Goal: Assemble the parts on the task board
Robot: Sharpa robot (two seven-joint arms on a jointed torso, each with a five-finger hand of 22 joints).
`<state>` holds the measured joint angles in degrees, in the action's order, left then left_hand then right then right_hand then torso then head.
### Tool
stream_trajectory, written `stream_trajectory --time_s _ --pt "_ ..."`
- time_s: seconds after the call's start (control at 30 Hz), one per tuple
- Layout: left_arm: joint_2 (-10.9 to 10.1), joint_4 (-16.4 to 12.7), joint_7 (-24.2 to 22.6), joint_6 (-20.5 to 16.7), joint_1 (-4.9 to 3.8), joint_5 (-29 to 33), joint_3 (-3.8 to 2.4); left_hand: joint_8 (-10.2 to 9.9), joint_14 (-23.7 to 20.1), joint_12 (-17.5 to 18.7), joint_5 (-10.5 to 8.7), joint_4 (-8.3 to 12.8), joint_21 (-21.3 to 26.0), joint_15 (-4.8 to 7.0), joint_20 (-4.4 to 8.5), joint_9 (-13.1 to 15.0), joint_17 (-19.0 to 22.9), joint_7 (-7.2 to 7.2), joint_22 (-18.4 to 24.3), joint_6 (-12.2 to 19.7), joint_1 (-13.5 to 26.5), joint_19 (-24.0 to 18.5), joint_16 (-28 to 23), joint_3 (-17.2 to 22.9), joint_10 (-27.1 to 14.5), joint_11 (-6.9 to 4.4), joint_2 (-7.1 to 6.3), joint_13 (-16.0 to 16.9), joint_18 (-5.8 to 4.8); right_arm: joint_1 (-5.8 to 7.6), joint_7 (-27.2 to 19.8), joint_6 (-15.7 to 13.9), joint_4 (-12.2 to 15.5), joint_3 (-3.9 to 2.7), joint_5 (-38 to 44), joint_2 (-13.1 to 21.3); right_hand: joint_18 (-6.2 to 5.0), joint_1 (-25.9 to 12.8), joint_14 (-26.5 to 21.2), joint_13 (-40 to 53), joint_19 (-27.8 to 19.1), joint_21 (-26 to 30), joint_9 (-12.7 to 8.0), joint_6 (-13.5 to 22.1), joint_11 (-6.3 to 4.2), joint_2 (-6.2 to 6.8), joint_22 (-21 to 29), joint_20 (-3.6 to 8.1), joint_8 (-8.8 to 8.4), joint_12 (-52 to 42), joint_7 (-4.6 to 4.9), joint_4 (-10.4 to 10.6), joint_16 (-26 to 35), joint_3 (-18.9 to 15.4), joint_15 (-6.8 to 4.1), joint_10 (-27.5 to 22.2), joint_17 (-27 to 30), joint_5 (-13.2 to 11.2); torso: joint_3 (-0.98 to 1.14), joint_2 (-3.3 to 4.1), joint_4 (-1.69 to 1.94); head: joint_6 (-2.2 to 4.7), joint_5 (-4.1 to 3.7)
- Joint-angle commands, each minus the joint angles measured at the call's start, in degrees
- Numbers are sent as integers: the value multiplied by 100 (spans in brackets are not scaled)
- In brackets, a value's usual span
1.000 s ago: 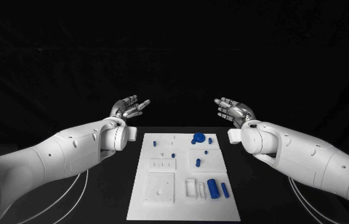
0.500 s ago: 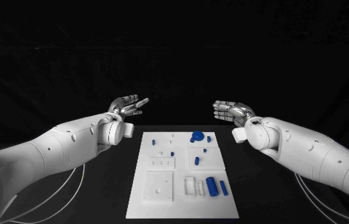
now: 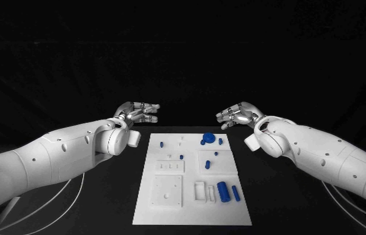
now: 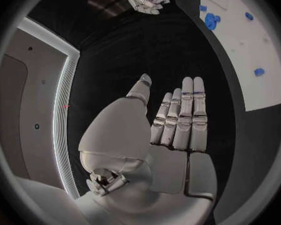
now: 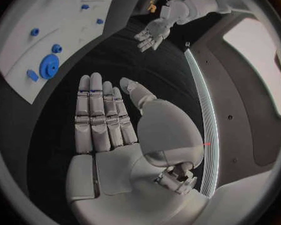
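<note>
Task board (image 3: 194,192) between and below both empty, partly closed hands.

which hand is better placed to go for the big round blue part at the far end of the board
Probably the right hand: partly closed, hovering nearer the round blue part, which sits right of the task board's middle. The left hand, also partly closed, hovers farther off.

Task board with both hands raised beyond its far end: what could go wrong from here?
1. The parts are small and close together; beside the big cylinder lies a thin one, so thick fingers may knock a neighbour.
2. The left hand and right hand face each other and could collide if both reach in.
3. The task board looks unfixed; a push may shift it.
</note>
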<state>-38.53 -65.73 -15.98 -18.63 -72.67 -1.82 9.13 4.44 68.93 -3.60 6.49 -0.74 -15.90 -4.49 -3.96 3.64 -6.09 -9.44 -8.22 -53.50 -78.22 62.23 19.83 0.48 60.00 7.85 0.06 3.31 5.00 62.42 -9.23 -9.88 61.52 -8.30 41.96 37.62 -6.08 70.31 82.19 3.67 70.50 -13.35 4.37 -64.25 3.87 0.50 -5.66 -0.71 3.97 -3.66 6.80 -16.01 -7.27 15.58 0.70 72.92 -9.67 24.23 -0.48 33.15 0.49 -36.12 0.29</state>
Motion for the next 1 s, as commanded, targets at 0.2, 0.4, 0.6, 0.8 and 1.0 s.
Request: stream_trajectory --time_s 0.2,0.4,0.6,0.8,1.0 --pt "-403 -934 105 426 -146 -484 -9 -53 -226 0 29 258 -1542 213 268 5 -987 32 -1052 -6 15 -287 1906 -204 140 -65 99 4 -81 185 511 -23 527 -12 2894 192 -90 65 416 -19 997 -875 -49 53 -1 265 -502 391 -42 12 -6 -53 -1846 -12 -255 -207 -1484 119 -46 383 155 -152 -97" --pt "-632 -1372 194 383 -233 -525 -12 -50 -274 4 47 251 -1908 193 244 4 -901 20 -1292 -24 69 -597 2038 -183 178 -85 97 9 -73 294 934 -116 710 -14 4010 207 -209 -170 347 -24 1134 -1369 -50 123 49 404 -901 347 -37 34 2 34 -2706 165 -227 -509 -2333 -113 -60 541 233 -347 -157" --pt "-757 -1613 224 361 -286 -535 -18 -49 -312 2 49 251 -2033 199 249 4 -933 21 -1356 -28 102 -655 2208 -175 251 -98 80 10 -72 346 1236 -228 806 -14 4852 183 -231 -23 198 -29 1188 -1829 -50 112 45 553 -1396 343 -41 48 4 -11 -3556 599 -202 -479 -2854 -523 -93 649 317 -440 -220" --pt "-807 -1709 234 308 -317 -537 -24 -48 -414 0 49 262 -2056 174 226 5 -923 15 -1368 -23 114 -746 2250 -176 218 -82 48 10 -84 357 1379 -327 901 -8 5362 132 -282 62 135 -21 979 -2182 -49 110 34 799 -1889 334 -36 33 -27 6 -3768 1097 -201 -419 -2761 -723 -97 735 359 -430 -237" --pt "-831 -1779 218 253 -366 -538 -33 -50 -489 2 52 260 -2024 152 201 3 -892 13 -1345 0 118 -799 2242 -157 129 -63 14 10 -85 359 1556 -406 968 72 5872 64 -314 148 117 -20 916 -2280 -48 135 52 939 -2139 304 -38 35 -58 9 -3909 1233 -171 -501 -2704 -1047 -105 805 374 -376 -253"
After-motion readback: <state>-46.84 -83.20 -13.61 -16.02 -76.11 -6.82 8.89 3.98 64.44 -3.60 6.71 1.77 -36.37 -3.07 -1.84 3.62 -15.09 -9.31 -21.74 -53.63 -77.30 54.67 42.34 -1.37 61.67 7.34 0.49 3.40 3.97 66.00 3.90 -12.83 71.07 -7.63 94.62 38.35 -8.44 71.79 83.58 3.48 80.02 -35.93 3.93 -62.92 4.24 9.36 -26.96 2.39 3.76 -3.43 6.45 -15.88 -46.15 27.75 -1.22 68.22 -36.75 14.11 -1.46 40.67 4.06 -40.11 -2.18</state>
